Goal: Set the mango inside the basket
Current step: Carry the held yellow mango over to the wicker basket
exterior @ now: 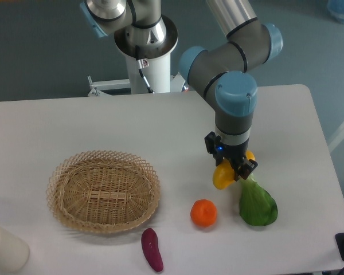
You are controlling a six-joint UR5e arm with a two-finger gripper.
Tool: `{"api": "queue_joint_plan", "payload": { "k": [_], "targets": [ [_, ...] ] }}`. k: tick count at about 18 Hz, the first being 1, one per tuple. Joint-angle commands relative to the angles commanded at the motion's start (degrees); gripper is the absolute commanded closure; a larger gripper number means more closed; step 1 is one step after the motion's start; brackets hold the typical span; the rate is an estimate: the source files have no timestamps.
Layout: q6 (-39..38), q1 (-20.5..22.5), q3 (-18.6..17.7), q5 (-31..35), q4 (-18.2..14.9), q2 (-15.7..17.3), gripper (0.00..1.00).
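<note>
Nearest, at the front left corner of the counter (57, 120), part of a cream cylindrical container (4, 247) is seen, cut off by the frame edge. Just right of it, a purple eggplant (152, 249) is laid near the front edge, close to the rim of the basket (103, 190). The basket, shallow and woven of tan wicker, is set on the left half of the counter, and nothing is seen inside it. Further right, a round orange (203, 212) is placed between the eggplant and a green leafy vegetable (257, 204), which is spread just below the tool (234, 167). The mango (223, 175) is held between the tool's fingers, which are closed on it, well to the right of the basket; it is lifted well clear of the counter. The orange is lying lower than the mango. Behind, the arm's white base (146, 48) is mounted at the far edge of the counter.
</note>
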Motion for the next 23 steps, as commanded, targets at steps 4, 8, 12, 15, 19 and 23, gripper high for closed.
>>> {"api": "queue_joint_plan", "payload": {
  "k": [4,8,12,15,19,23],
  "targets": [
    [0.1,0.2,0.2,-0.2,-0.1,0.0,0.49],
    [0.1,0.1,0.3,0.0,-0.1,-0.1,0.49],
    [-0.7,-1.0,-0.4,-0.5,0.0,-0.2,0.49],
    [-1.7,-3.6,-0.6,-0.5,0.1,0.0,0.49],
    [-3.3,-7.9,-0.9,-0.4,-0.1,0.3,0.49],
    [-9.5,-14.6,-1.3,-0.8,0.2,1.0,0.49]
  ]
}}
